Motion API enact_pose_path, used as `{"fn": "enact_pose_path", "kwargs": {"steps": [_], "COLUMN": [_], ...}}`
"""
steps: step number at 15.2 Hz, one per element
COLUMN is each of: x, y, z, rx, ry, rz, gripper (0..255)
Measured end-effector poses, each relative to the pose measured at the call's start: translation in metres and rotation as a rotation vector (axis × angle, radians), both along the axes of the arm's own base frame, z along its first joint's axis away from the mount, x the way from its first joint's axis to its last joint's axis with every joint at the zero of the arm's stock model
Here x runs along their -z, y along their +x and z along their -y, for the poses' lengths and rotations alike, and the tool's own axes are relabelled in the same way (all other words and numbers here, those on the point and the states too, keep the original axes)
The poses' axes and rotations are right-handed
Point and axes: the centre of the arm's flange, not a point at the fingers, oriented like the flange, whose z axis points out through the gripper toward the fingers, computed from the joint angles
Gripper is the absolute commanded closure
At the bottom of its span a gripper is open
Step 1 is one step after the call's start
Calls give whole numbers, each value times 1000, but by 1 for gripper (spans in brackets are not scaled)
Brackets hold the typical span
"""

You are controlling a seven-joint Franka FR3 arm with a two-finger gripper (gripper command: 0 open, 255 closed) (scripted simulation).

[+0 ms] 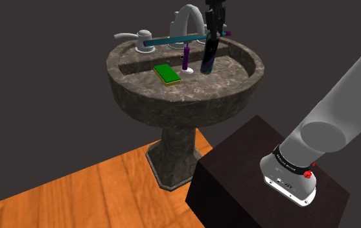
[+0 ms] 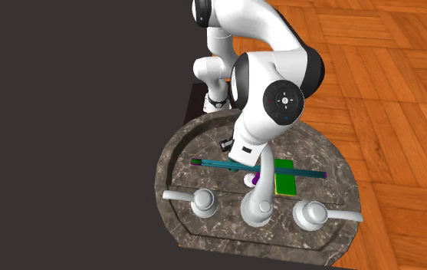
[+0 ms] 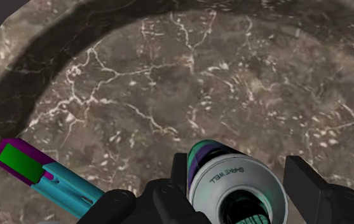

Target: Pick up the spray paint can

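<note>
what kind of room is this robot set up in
Most likely a bathroom, though little of the room is in view. A dark marbled pedestal sink with a curved faucet and lever handles stands on a wood floor against a plain dark wall.

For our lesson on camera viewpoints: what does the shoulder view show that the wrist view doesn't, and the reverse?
Shoulder view: the faucet, green block, pedestal, wood floor and stand. Wrist view: the end of the can, with its lettering. Both: the marble sink, the teal rod, and the claw clasping the can.
</note>
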Motion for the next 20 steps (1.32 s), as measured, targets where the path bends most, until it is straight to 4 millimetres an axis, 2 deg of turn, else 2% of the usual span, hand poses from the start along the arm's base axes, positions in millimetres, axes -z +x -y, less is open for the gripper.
{"fn": "enact_pose_path", "kwargs": {"steps": [5, 20], "x": [-2, -76], "y": [0, -1], "z": [1, 1], "rx": [0, 0], "ry": [0, 0], "rz": [-2, -3], "gripper": [255, 255]}}
